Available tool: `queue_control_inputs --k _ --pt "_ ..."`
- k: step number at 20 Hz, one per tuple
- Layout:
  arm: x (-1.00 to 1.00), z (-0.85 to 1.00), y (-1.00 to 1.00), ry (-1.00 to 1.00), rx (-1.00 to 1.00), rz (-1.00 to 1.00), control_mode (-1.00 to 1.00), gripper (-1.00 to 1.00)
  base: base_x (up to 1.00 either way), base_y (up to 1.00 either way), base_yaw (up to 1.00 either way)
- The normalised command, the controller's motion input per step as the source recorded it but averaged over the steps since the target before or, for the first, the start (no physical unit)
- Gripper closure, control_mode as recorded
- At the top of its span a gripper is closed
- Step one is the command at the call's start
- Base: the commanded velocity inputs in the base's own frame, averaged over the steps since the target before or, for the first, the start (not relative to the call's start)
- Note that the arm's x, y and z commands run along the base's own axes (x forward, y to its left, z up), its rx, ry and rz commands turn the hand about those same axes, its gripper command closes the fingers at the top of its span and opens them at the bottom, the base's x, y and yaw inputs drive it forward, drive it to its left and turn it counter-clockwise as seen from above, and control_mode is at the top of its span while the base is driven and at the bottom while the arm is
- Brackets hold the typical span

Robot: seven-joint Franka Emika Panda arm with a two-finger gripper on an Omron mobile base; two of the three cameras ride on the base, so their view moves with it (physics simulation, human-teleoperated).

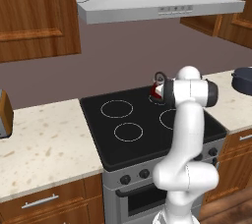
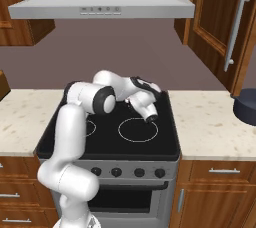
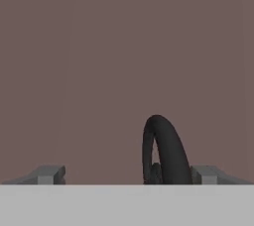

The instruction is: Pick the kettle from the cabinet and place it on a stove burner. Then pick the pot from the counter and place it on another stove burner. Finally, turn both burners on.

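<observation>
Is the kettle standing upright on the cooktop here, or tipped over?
Upright. In the left base view the kettle stands at the back of the black cooktop, its arched handle on top; the hand view shows that handle rising vertically.

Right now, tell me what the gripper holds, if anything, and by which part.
Nothing is held. The gripper is open, its fingertips spread wide; the kettle sits on the stove, its black handle standing free between them.

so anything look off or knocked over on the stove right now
Nothing stands out. The kettle sits upright at the back of the cooktop, the open gripper straddles its handle, and the pot waits on the counter.
</observation>
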Motion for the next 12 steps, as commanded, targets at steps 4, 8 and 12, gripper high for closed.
queue_control_inputs --k 4,8,12 --pt "-0.38 0.06 0.12 -0.11 0.0 0.0 -1.0 -1.0 0.0 0.0 0.0" --pt "-0.41 0.03 0.03 -0.14 0.0 0.0 -1.0 -1.0 0.0 0.0 0.0" --pt "-0.48 0.09 0.0 -0.2 0.0 0.0 -1.0 -1.0 0.0 0.0 0.0"
